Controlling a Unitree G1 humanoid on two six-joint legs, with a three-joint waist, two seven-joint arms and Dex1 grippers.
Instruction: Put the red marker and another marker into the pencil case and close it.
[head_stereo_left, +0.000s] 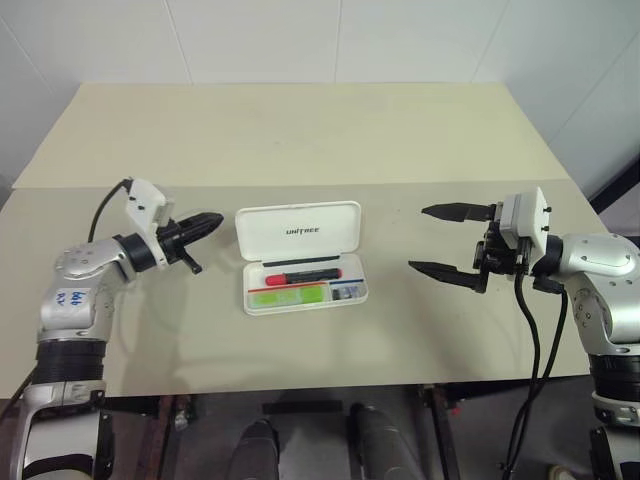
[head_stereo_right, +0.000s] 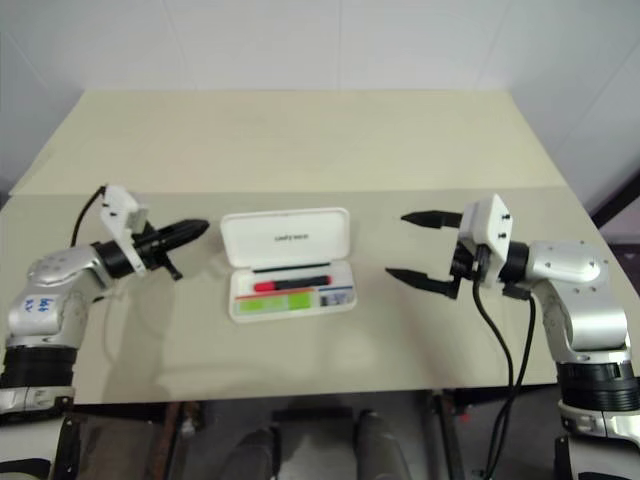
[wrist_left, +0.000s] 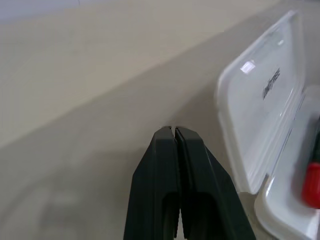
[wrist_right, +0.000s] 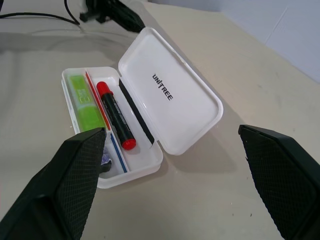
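Overhead, beige table (head_stereo_left: 300, 130) against white wall (head_stereo_left: 300, 40) — left fingers (head_stereo_left: 205, 225) pressed together, right fingers (head_stereo_left: 445, 268) spread

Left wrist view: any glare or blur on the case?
Left wrist view: small bright glare patch on the open case lid; red marker soft and cut off at the edge; shut left hand close and soft. Right wrist view: lid lettering crisp, no glare.
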